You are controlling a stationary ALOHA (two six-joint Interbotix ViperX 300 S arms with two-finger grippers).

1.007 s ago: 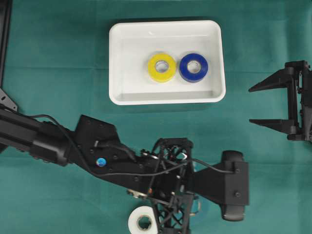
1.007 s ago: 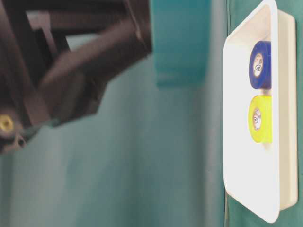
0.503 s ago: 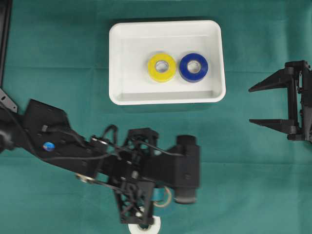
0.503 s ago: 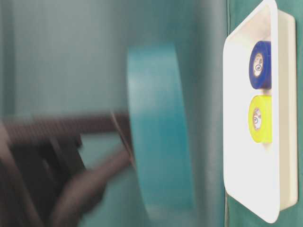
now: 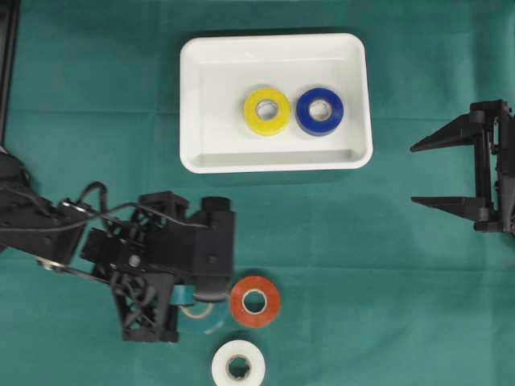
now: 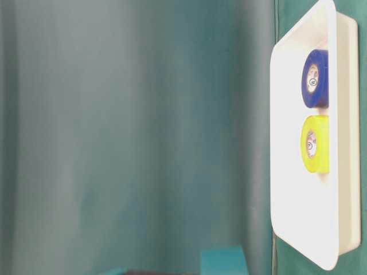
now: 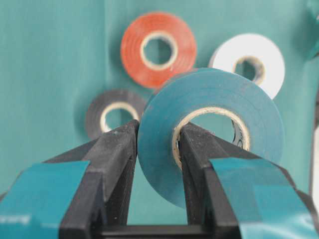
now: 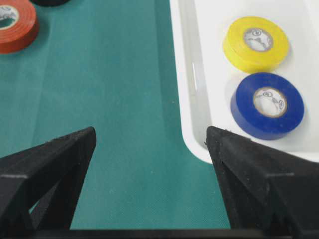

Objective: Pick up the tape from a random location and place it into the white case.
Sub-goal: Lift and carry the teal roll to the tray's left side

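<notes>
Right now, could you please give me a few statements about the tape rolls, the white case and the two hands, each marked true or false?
1. The left hand is shut on the teal tape roll, one finger through its core. True.
2. The white case holds three rolls. False: only the yellow roll and the blue roll lie in it.
3. The right hand is open and holds nothing. True.
4. The orange roll lies inside the case. False: it lies on the green cloth, outside the case.
5. The white roll is stacked on the black roll. False: both lie flat on the cloth, apart.
</notes>
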